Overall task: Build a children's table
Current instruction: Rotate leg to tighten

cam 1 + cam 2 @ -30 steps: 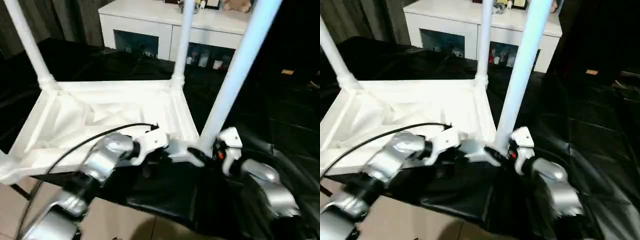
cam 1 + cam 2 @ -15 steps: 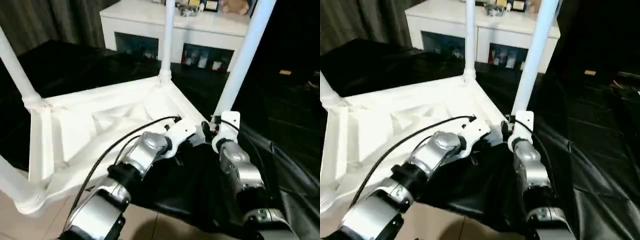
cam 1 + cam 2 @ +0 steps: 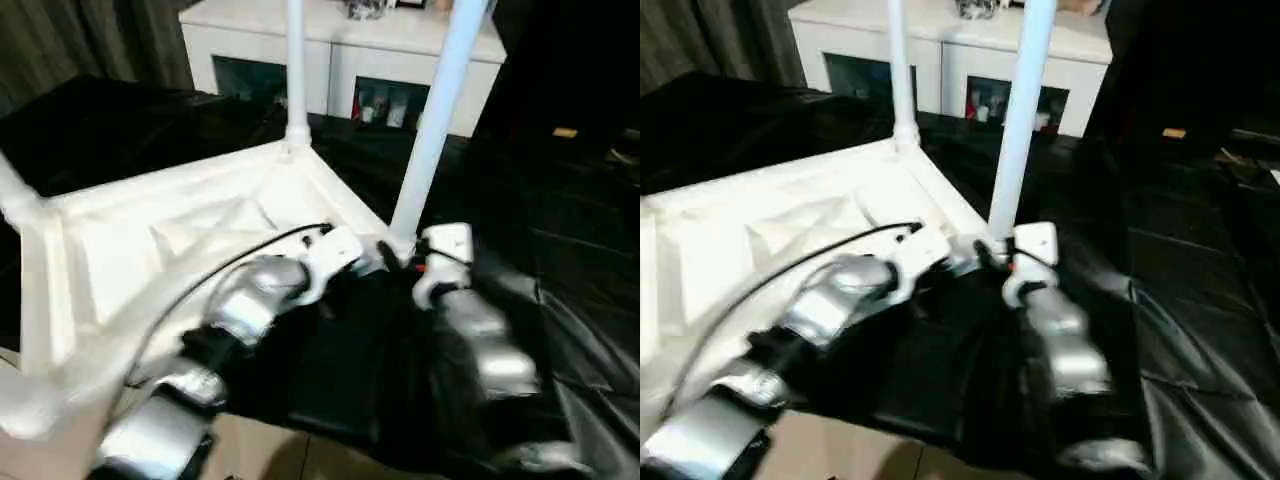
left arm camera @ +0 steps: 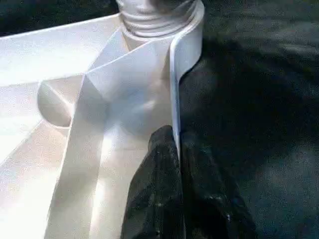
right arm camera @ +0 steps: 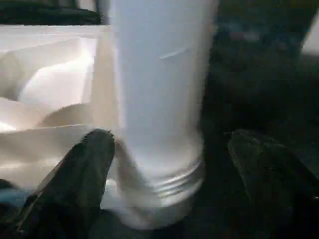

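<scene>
**Upturned table, near leg seated, my right tool loose around it**

The children's table [image 3: 190, 240] lies upside down on a worktop draped in black cloth [image 3: 560, 260], its ribbed underside facing up. Legs stand upright from its corners; the near leg [image 3: 430, 130] rises right in front of my arms, another leg [image 3: 294, 70] stands at the far corner.

My left tool [image 4: 177, 164] is closed, pinching the thin rim wall of the tabletop just beside the near leg's socket. My right tool [image 5: 164, 164] is open, one finger on each side of the leg's threaded base, neither finger clearly touching it.

A few threads show above the socket, so I judge the leg may not be screwed fully home. With my right tool loose, nothing steadies the leg. If my left tool tugs the rim sideways, the light tabletop could slide on the slick cloth, and a half-seated leg could tilt or cross-thread when I close on it again.

Behind stands a white cabinet [image 3: 330, 50] with glass doors.
</scene>
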Controlling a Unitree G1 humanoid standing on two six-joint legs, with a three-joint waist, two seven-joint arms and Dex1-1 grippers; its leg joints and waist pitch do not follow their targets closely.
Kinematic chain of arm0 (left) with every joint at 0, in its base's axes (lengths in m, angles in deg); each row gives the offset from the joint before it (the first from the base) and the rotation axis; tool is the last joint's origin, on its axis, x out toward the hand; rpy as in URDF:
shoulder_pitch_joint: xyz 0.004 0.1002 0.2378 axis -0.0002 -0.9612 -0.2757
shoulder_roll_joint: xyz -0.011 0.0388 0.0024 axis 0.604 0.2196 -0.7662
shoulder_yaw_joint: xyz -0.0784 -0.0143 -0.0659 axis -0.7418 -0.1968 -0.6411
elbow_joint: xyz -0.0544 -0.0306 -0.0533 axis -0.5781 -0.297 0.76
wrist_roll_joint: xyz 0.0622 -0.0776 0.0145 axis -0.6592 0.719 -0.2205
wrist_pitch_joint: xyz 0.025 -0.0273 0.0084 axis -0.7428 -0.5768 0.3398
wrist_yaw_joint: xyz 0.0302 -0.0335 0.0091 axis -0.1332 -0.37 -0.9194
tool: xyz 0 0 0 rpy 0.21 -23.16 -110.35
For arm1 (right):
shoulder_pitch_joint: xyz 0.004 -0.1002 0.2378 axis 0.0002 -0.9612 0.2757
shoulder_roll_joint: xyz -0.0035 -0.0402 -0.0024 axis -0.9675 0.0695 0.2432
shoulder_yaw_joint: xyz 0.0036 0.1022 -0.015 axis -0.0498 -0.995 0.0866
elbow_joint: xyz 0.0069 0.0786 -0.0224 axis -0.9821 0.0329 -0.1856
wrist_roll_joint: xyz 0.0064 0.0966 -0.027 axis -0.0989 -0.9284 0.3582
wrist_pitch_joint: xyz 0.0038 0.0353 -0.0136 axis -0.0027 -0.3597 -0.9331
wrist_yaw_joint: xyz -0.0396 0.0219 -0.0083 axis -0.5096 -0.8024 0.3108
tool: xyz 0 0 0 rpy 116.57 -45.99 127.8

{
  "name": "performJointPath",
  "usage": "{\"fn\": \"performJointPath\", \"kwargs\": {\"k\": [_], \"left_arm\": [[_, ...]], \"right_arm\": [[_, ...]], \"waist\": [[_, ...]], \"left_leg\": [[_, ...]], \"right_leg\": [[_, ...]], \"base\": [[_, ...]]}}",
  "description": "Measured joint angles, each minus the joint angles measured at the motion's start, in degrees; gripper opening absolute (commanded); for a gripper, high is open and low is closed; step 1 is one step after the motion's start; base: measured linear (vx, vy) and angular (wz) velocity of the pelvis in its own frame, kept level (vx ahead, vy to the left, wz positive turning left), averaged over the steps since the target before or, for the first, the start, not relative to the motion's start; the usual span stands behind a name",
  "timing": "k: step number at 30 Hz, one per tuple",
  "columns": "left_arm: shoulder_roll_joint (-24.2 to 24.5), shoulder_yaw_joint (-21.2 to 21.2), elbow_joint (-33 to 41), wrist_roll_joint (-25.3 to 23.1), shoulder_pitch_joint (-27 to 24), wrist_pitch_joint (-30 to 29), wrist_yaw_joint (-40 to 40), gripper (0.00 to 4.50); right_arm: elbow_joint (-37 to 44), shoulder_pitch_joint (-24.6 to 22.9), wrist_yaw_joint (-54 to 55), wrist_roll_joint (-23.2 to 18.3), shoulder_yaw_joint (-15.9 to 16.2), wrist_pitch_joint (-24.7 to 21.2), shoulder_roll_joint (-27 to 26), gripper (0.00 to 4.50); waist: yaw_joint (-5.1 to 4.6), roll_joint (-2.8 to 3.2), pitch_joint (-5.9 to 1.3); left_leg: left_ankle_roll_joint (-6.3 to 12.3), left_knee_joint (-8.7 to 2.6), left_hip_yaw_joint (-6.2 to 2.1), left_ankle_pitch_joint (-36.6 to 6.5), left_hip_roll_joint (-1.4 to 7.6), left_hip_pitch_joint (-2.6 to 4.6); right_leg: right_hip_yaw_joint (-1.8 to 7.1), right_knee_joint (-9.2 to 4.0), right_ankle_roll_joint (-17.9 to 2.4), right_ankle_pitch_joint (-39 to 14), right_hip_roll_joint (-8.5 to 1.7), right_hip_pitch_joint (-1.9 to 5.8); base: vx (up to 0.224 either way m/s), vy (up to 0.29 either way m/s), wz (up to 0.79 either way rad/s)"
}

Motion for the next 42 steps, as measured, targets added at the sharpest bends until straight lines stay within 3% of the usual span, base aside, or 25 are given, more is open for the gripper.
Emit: {"fn": "performJointPath", "kwargs": {"k": [5, 9, 14, 19, 29, 34, 39, 42], "left_arm": [[6.38, 1.69, 6.58, 2.65, -3.86, 3.19, 12.19, 0.0], [9.08, 2.5, 10.04, 4.76, -5.24, 2.23, 19.7, 0.0], [9.78, 3.15, 11.99, 5.8, -6.16, 1.18, 23.08, 0.0], [9.75, 3.27, 12.06, 5.75, -6.25, 1.12, 23.37, 0.0], [9.91, 3.3, 12.84, 5.74, -6.45, 0.62, 23.8, 0.0], [9.93, 3.31, 12.84, 5.7, -6.45, 0.62, 23.76, 0.0], [8.99, 2.55, 11.87, 5.06, -6.21, -0.32, 21.08, 0.0], [4.77, 1.57, 7.16, 3.88, -3.8, -2.09, 14.6, 0.0]], "right_arm": [[5.68, -4.67, -16.88, -4.87, 2.36, -1.05, 7.83, 3.99], [9.91, -7.78, -28.18, -8.34, 4.58, -3.34, 13.27, 3.99], [10.09, -8.64, -32.82, -8.62, 5.06, -4.13, 14.57, 3.99], [10.08, -8.53, -33.61, -8.58, 6.15, -4.13, 14.6, 3.84], [9.37, -8.32, -34.15, -8.04, 6.49, -4.22, 14.69, 2.82], [9.28, -8.32, -33.92, -8.09, 6.47, -4.23, 14.57, 2.72], [6.92, -7.33, -28.61, -8.36, 4.77, -5.2, 10.36, 2.69], [3.34, -4.75, -18.02, -7.25, 2.38, -6.7, 5.2, 2.69]], "waist": [[0.63, -0.01, 0.01], [1.38, -0.03, 0.01], [1.84, -0.1, 0.05], [1.86, -0.16, 0.09], [1.84, -0.2, 0.11], [1.83, -0.2, 0.11], [1.51, -0.31, 0.14], [1.05, -0.39, 0.11]], "left_leg": [[0.11, 0.09, 0.15, 0.04, 0.01, 0.05], [0.19, 0.13, 0.29, 0.03, 0.04, 0.21], [0.09, 0.19, 0.43, -0.03, 0.07, 0.42], [0.06, 0.31, 0.45, -0.03, 0.09, 0.42], [0.07, 0.42, 0.45, -0.02, 0.1, 0.36], [0.07, 0.45, 0.45, -0.02, 0.11, 0.36], [0.05, 0.5, 0.45, -0.03, 0.12, 0.37], [0.02, 0.5, 0.44, -0.02, 0.09, 0.47]], "right_leg": [[0.08, 0.0, -0.05, -0.29, -0.04, 0.02], [0.12, 0.0, -0.06, -0.31, -0.07, 0.02], [0.2, 0.24, -0.06, -0.31, -0.09, 0.05], [0.22, 0.49, -0.04, -0.32, -0.13, 0.05], [0.22, 0.53, 0.02, -0.37, -0.12, 0.05], [0.22, 0.55, 0.02, -0.37, -0.12, 0.05], [0.25, 0.66, -0.08, -0.3, -0.12, 0.11], [0.25, 0.61, 0.14, -0.42, -0.12, 0.23]], "base": [[0.0, 0.0, 0.0], [0.0, 0.0, 0.0], [0.0, 0.0, 0.0], [0.0, 0.0, 0.0], [0.0, 0.0, 0.0], [0.0, 0.0, 0.0], [0.0, 0.0, 0.0], [0.0, 0.0, 0.0]]}}
